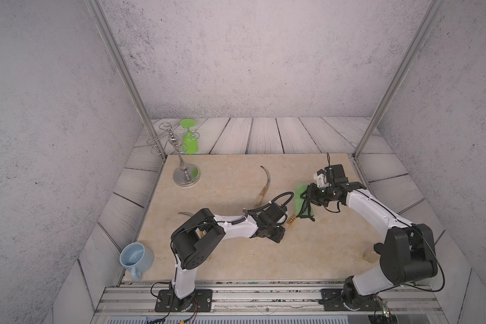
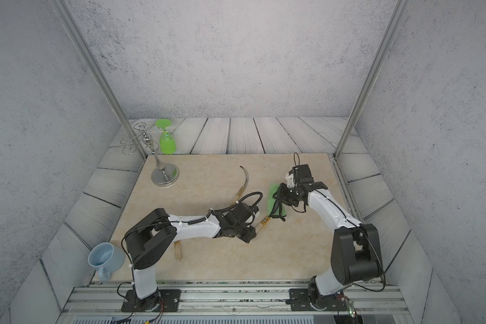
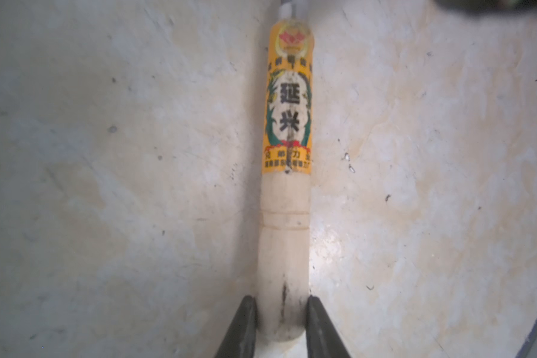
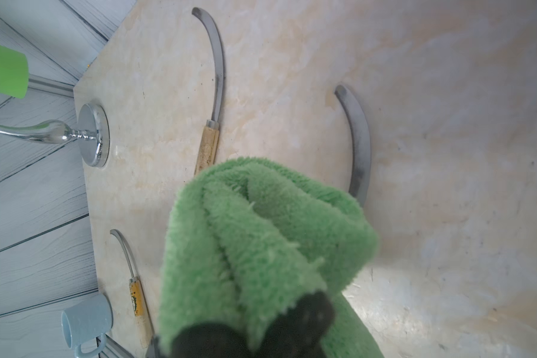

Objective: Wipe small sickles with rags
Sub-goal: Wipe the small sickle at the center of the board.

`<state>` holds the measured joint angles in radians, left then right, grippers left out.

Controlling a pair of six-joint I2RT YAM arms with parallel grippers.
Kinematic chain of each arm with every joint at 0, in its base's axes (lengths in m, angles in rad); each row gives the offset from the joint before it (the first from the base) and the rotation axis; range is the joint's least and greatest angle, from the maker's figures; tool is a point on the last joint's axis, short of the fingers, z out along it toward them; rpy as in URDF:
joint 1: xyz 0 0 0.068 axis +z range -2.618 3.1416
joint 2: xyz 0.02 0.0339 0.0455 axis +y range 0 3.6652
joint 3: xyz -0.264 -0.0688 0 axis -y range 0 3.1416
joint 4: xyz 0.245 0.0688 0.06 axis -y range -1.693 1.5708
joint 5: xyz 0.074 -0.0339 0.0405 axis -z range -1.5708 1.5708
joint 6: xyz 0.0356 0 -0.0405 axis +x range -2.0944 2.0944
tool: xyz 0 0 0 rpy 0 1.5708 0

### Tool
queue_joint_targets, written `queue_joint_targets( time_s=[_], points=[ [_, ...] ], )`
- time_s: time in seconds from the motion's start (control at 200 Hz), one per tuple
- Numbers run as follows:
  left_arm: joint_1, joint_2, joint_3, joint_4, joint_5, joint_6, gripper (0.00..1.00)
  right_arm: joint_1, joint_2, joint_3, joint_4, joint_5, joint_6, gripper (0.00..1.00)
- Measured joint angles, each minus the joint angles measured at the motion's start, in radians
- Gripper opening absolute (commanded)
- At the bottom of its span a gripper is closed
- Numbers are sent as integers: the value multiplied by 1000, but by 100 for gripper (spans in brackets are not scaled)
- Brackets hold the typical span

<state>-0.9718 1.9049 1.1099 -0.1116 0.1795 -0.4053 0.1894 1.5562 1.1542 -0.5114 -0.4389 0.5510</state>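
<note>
The beige, marble-patterned counter (image 1: 264,258) carries the tools. At its far left corner stands a chrome wire glass rack (image 1: 186,174) with a green goblet (image 1: 190,141) hung upside down in it. A pale blue ceramic mug (image 1: 135,258) sits just off the near left corner. The folded bright green fuzzy rag (image 4: 261,232), right of centre, is clamped in the right pincer (image 4: 255,324). It hides the near part of the grey curved blade of a small sickle (image 3: 287,217) with a pale wooden handle; whether cloth touches steel cannot be told. The left pincer (image 3: 281,313) is closed on that handle's butt end. The handle's orange-yellow label (image 3: 287,102) shows a red emblem and two large black characters that look like 延兴, with smaller rows too blurred to read. A plain-handled sickle (image 1: 262,195) lies near the middle of the counter. A third sickle (image 4: 135,299), orange-banded, lies partly under the left arm.
</note>
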Motion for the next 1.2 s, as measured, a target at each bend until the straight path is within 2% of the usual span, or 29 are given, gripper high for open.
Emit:
queue_joint_targets(
  time_s=[0.21, 0.465, 0.841, 1.201],
  points=[
    [0, 0, 0, 0, 0, -8, 0, 2, 175, 40, -1, -7, -31, 27],
    [0, 0, 4, -4, -3, -11, 0, 23, 252, -39, 41, -6, -50, 27],
    [0, 0, 24, -58, -11, -23, 0, 78, 225, -131, 215, 9, -42, 27],
    [0, 0, 45, -121, -13, -21, 0, 147, 126, -297, 428, 101, 27, 27]
  ],
)
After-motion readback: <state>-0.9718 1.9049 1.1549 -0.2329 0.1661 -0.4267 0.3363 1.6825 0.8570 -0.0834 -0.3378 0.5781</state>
